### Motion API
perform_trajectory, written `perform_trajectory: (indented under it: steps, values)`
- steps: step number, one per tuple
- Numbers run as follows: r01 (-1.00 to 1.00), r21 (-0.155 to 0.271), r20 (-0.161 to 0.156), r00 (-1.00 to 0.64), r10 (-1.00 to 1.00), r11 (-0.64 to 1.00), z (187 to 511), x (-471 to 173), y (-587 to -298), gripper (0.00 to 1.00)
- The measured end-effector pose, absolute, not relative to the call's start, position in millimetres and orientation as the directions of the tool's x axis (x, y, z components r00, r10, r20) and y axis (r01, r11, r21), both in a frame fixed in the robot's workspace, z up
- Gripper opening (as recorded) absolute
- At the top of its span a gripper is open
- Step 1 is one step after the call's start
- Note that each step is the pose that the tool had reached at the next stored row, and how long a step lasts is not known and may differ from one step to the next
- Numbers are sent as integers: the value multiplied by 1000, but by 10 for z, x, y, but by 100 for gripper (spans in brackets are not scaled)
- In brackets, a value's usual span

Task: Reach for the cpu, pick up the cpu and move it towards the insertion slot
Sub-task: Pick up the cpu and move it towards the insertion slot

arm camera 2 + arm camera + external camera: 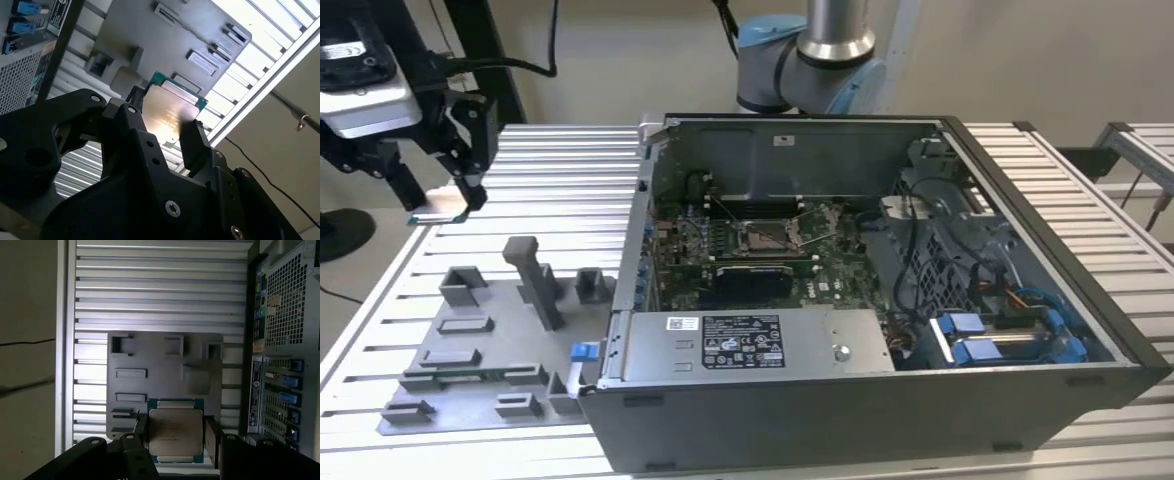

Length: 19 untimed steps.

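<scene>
The pick is done: in both wrist views the gripper (175,432) is clamped on the cpu (174,430), its 2 black fingers (195,145) pressing opposite edges, holding it above the grey fixture plate (160,365). In the exterior view the insertion slot (765,237) sits well apart inside the open computer case (881,400), so the carry across remains. There the cpu is small but visible between the fingers.

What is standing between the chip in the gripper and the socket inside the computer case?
The gripper holds the cpu above the slatted table, outside the case. In the exterior view, the near side wall of the computer case stands between it and the insertion slot. The case is open on top, and nothing visible covers the slot.
</scene>
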<state>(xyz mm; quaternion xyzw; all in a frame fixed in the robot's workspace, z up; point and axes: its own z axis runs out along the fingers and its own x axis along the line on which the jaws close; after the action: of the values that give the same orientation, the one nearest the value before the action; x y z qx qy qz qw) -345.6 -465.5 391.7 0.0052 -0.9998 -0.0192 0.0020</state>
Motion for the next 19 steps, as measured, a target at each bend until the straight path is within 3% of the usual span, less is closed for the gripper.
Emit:
perform_trajectory:
  steps: [19]
  values:
    - [-10,38,12,-1000,-10,999,3918,-2619,-4654,0]
